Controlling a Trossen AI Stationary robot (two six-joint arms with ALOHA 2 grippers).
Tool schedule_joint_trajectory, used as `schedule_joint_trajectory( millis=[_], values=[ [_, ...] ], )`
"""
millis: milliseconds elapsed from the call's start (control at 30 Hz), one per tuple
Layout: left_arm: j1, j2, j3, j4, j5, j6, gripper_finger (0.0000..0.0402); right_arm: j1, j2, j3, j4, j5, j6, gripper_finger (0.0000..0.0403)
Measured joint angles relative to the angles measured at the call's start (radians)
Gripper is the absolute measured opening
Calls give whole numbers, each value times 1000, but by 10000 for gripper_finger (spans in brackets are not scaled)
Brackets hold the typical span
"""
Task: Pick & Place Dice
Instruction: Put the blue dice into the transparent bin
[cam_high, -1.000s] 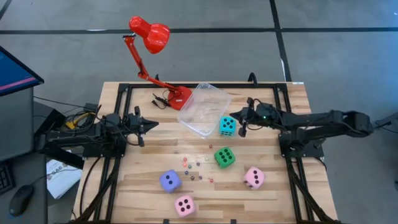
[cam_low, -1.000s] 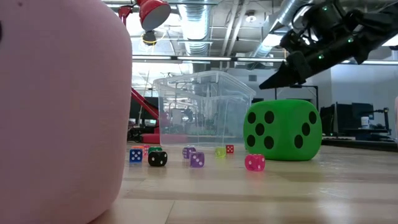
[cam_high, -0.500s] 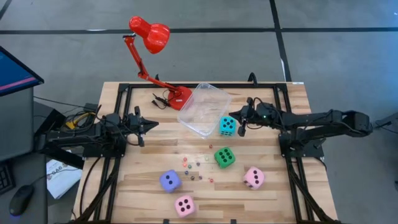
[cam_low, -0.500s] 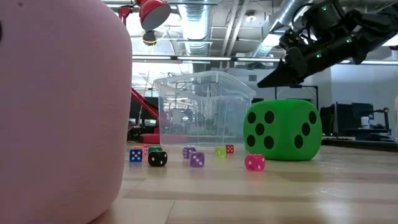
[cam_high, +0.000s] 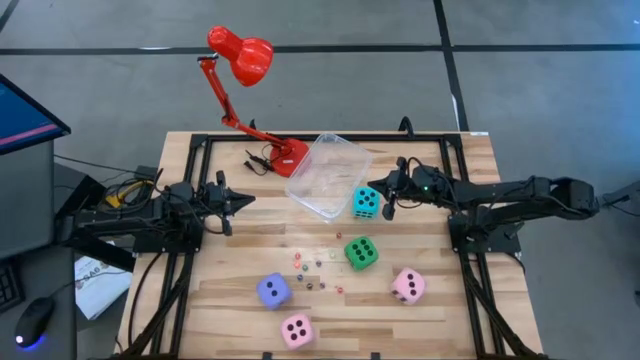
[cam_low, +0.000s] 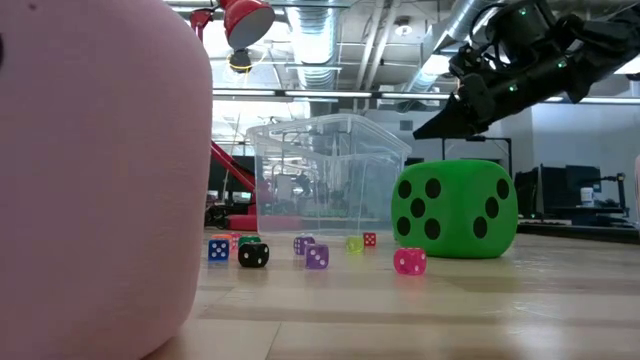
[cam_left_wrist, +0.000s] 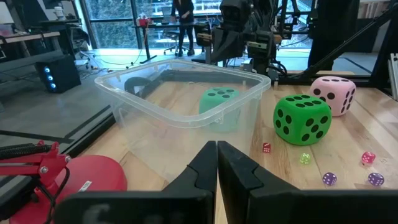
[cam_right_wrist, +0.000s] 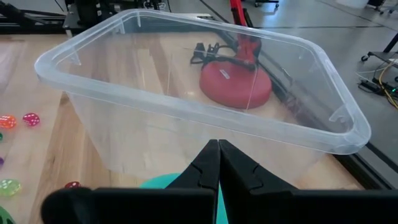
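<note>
Five big soft dice rest on the wooden table: cyan (cam_high: 366, 202) beside the clear tub (cam_high: 328, 176), green (cam_high: 361, 252), purple-blue (cam_high: 273, 290) and two pink (cam_high: 407, 286) (cam_high: 296, 330). Tiny coloured dice (cam_high: 315, 268) lie scattered between them. My right gripper (cam_high: 384, 198) is shut and hovers just right of and above the cyan die (cam_right_wrist: 168, 182), pointing toward the tub (cam_right_wrist: 205, 87); in the low view it (cam_low: 420, 133) hangs over the green die (cam_low: 455, 210). My left gripper (cam_high: 248, 200) waits shut over the table's left part, facing the tub (cam_left_wrist: 186, 93).
A red desk lamp (cam_high: 245, 60) has its base (cam_high: 285, 157) at the tub's far left corner. A black frame runs along the table's left, right and far edges. One pink die (cam_low: 100, 180) fills the low view's left side. Bare wood lies in front of my left gripper.
</note>
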Motion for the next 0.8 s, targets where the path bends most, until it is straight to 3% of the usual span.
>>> schedule_joint_trajectory(
  millis=[300, 533, 800],
  values=[
    [0, 0, 0, 0, 0, 0, 1, 0, 0, 0, -1, 0, -17, 21],
    [0, 0, 0, 0, 0, 0, 1, 1, 0, 0, -48, 0, -11, 106],
    [0, 0, 0, 0, 0, 0, 1, 1, 0, 0, -33, 1, 0, 231]
  ],
)
